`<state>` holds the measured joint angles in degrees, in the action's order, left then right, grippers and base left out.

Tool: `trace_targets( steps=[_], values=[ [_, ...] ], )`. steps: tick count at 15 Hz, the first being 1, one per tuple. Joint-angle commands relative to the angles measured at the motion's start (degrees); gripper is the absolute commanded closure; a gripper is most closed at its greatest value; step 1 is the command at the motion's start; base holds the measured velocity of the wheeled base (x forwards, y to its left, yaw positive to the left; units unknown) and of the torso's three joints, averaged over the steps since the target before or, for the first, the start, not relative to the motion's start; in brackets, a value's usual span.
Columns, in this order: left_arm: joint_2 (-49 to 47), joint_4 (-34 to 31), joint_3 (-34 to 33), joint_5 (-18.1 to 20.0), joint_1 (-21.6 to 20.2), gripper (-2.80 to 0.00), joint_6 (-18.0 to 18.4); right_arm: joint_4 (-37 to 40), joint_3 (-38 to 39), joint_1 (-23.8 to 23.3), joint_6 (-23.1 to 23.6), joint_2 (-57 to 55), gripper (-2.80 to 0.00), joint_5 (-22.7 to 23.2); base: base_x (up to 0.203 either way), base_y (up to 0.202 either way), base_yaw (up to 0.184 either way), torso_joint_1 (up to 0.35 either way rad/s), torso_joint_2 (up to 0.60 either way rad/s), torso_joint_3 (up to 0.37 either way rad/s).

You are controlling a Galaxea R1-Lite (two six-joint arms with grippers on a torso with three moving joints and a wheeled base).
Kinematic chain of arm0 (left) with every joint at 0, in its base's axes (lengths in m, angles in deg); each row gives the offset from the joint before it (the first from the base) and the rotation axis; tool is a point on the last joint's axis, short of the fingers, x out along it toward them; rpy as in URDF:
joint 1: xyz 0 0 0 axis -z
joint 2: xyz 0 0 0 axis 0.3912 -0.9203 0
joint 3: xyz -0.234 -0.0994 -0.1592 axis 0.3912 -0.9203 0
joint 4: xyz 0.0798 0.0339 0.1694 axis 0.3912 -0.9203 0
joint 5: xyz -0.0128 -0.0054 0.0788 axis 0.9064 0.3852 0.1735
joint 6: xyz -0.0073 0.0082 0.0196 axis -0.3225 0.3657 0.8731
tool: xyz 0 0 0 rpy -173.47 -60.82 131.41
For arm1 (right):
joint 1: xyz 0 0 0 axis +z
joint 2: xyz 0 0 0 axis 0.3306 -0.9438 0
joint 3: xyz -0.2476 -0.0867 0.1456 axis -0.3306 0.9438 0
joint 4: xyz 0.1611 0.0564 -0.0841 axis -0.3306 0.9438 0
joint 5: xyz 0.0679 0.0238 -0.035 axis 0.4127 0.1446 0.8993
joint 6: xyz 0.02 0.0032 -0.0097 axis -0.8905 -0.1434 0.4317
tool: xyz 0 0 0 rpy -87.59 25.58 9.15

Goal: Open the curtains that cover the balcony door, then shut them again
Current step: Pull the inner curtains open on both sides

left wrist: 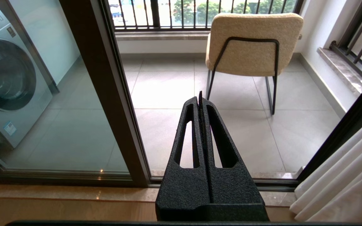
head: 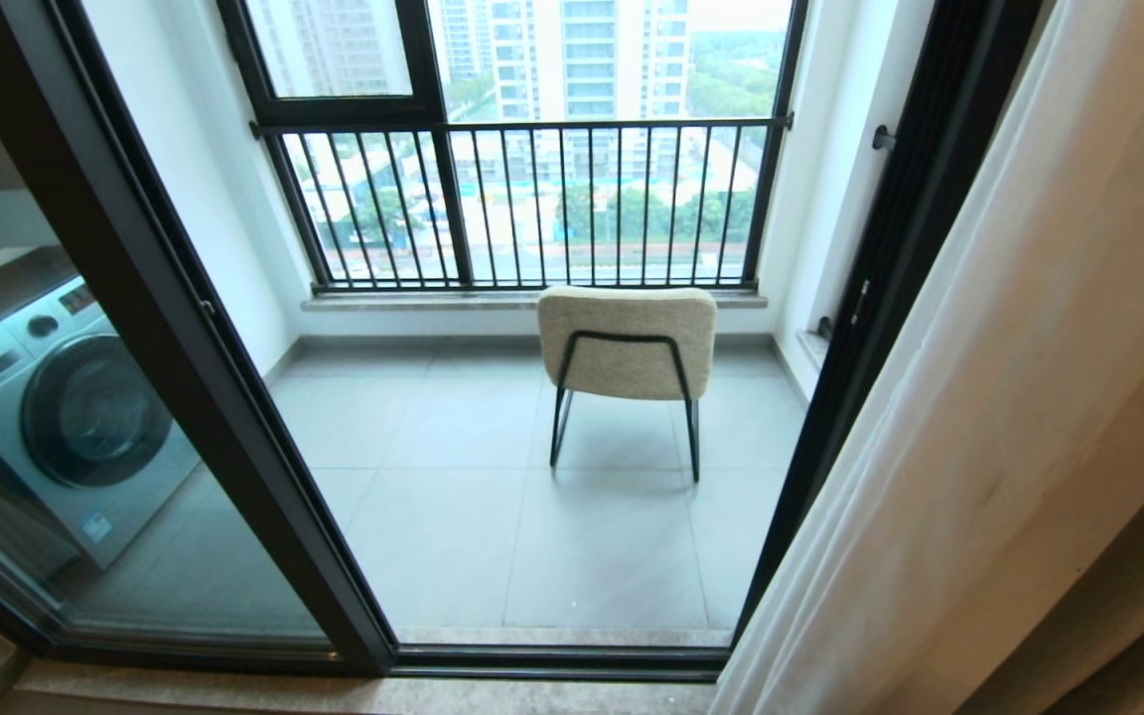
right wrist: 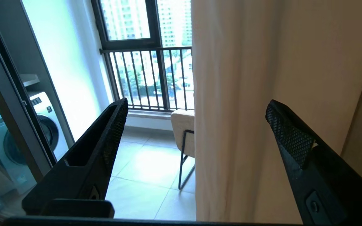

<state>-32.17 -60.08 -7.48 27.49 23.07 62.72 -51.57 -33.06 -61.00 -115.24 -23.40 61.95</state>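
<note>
Balcony door (head: 165,328) uncovered, curtains (head: 979,447) bunched aside, chair (head: 629,343) beyond.

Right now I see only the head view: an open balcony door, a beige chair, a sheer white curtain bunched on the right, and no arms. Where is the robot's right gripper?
Observer: The right gripper faces the sheer white curtain, its fingers spread wide with the curtain's edge between them.
Operator: Is it holding the fabric?
Observer: No, the textured pads stand clear of the cloth.
Operator: And the left one?
Observer: The left gripper is shut and empty, pointing out toward the beige padded chair with black metal legs.
</note>
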Motion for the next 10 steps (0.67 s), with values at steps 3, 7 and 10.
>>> trace_targets(
  steps=[3, 7, 10],
  values=[
    [0.02, 0.05, 0.00, -0.01, 0.02, 0.00, -0.01, 5.72, 2.40, -0.55, -0.18, 14.91, -2.80, -0.38, 0.000, 0.000, 0.000, 0.000, 0.00, 0.000],
    [0.02, 0.04, 0.00, -0.01, -0.03, 0.00, -0.01, 13.54, 2.08, 0.49, -0.25, 23.83, 0.00, -0.94, 0.000, 0.000, 0.000, 0.000, 0.00, 0.000],
    [0.02, 0.00, 0.00, -0.01, 0.04, 0.00, -0.01, 16.81, 1.85, 3.09, -0.27, 28.41, 0.00, -1.33, 0.000, 0.000, 0.000, 0.000, 0.00, 0.000]
  ],
)
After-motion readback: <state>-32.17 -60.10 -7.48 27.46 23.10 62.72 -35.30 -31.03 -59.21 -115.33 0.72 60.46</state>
